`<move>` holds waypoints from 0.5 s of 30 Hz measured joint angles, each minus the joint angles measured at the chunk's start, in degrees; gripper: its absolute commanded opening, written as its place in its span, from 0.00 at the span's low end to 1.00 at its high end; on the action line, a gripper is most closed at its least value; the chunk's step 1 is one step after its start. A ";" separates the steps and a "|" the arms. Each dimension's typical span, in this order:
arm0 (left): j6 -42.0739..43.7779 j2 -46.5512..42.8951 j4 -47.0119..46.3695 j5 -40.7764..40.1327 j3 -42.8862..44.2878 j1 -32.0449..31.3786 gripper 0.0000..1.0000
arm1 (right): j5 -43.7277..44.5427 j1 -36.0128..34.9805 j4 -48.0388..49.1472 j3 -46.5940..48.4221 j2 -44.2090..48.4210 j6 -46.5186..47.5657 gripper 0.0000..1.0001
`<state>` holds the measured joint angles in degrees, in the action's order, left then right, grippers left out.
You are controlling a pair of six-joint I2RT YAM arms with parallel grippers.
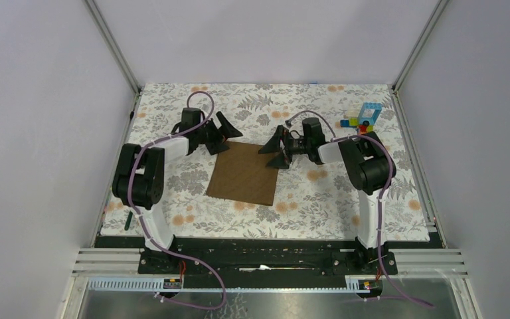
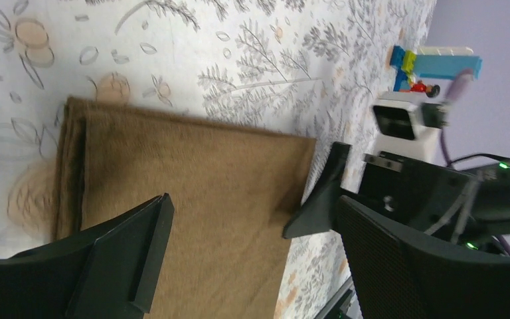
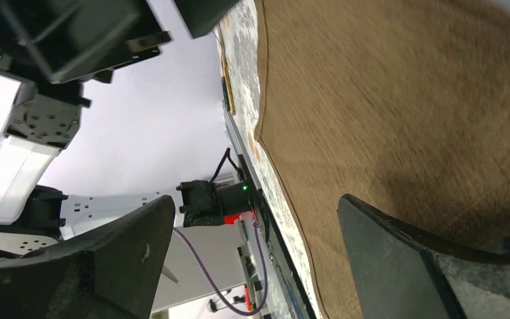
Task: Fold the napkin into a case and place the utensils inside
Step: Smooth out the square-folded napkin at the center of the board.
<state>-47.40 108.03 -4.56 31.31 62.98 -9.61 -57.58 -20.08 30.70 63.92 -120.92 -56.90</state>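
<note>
The left gripper and the right gripper gaped wide and empty over the matte brown napkin (a flat rectangle) on the floral desk.

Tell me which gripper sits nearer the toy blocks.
The right gripper, open by the napkin's far right corner; the open left gripper is across the napkin, farther from the toy blocks.

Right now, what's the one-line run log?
napkin: flat | left end effector: open, near far-left corner | right end effector: open, near far-right corner | held: nothing
</note>
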 measured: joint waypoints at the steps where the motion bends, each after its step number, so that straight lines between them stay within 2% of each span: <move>1: 0.24 -1.68 0.28 0.07 -1.14 -0.07 0.99 | -0.46 -0.39 1.16 -1.27 -0.09 -0.76 1.00; 6: 0.92 -7.08 -0.17 -0.15 -5.05 -0.72 0.99 | -0.85 0.11 2.03 -3.28 -0.44 0.00 1.00; 11: 1.16 -8.15 -0.74 -2.67 -11.08 -1.36 0.99 | 1.16 0.85 -8.52 -0.76 0.00 7.69 1.00; 15: 1.68 -9.97 -0.63 -4.72 -14.56 -1.36 0.99 | 2.25 0.48 -13.25 -0.15 2.51 10.91 1.00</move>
<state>-45.71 98.06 -5.19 26.59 48.42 -10.96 -55.33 -19.59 17.45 63.77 -118.41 -46.00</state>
